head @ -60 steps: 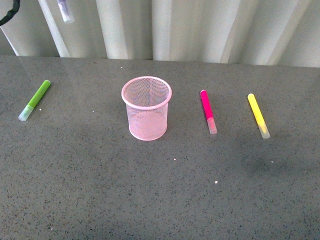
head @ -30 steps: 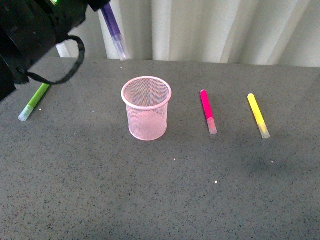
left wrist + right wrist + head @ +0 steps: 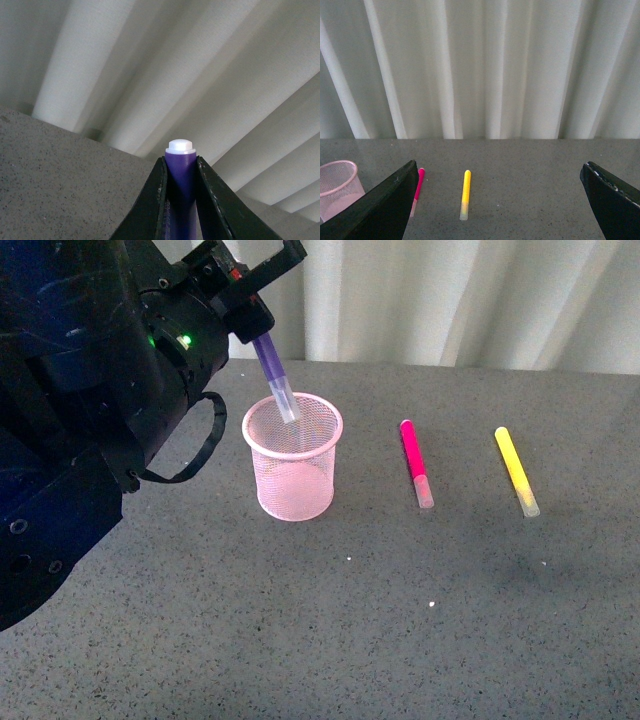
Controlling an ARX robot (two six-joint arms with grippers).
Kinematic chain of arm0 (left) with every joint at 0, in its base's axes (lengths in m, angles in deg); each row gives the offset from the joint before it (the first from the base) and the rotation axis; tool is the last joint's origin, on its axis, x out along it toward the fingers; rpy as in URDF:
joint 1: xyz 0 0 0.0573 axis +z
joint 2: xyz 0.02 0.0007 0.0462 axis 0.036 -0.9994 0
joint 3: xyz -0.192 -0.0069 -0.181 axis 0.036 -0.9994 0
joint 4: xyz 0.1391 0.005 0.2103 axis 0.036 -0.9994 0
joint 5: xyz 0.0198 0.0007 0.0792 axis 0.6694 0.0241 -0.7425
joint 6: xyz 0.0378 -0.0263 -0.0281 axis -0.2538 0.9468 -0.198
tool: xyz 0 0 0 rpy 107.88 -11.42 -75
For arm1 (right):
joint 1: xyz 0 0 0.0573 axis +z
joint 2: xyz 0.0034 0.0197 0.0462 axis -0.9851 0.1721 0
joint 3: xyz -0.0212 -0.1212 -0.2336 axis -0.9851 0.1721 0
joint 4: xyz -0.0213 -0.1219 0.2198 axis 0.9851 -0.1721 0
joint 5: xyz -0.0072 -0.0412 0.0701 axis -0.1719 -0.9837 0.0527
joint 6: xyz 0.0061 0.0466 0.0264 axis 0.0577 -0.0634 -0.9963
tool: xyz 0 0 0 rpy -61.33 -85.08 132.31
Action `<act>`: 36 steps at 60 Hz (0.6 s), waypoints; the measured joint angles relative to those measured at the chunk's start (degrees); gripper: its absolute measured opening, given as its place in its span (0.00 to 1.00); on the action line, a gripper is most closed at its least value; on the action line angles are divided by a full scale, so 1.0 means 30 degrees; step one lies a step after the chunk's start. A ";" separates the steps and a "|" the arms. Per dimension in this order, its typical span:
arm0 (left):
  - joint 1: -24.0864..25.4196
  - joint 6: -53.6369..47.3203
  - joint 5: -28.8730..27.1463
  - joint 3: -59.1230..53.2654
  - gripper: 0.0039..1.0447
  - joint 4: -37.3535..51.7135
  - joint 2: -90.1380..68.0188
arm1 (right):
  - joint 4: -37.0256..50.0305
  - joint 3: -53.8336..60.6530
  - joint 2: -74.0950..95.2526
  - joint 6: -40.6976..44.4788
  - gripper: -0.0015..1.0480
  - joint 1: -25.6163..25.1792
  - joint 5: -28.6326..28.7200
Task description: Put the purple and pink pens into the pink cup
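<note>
The pink cup [image 3: 293,455] stands upright on the grey table. My left gripper [image 3: 256,328] is shut on the purple pen [image 3: 273,375] and holds it tilted, cap down, with the clear cap tip inside the cup's mouth. In the left wrist view the purple pen [image 3: 180,185] sits clamped between the two fingers. The pink pen [image 3: 416,462] lies flat to the right of the cup. It also shows in the right wrist view [image 3: 418,189], as does the cup [image 3: 337,184]. My right gripper [image 3: 497,200] is open and empty, out of the front view.
A yellow marker [image 3: 517,471] lies right of the pink pen and shows in the right wrist view [image 3: 465,194]. The left arm's dark body [image 3: 90,410] fills the left of the front view and hides the table there. A white curtain [image 3: 450,300] hangs behind the table.
My left arm has swung in from the upper left and come down, bringing the purple pen from above the far edge to the cup's mouth. The green marker is now hidden behind the arm.
</note>
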 joint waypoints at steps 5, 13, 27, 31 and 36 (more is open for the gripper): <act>-0.0007 0.0007 0.0000 0.0007 0.12 0.0007 -0.0109 | 0.0000 0.0000 0.0000 0.0000 0.93 0.0000 0.0000; 0.0007 0.0000 0.0000 0.0036 0.12 0.0015 -0.0255 | 0.0000 0.0000 0.0000 0.0000 0.93 0.0000 0.0000; 0.0007 0.0000 0.0095 0.0138 0.12 0.0015 -0.0663 | 0.0000 0.0000 0.0000 0.0000 0.93 0.0000 0.0000; 0.0007 0.0015 0.0109 0.0197 0.14 0.0015 -0.0772 | 0.0000 0.0000 0.0000 0.0000 0.93 0.0000 0.0000; 0.0015 0.0007 0.0138 0.0262 0.34 0.0015 -0.0925 | 0.0000 0.0000 0.0000 0.0000 0.93 0.0000 0.0000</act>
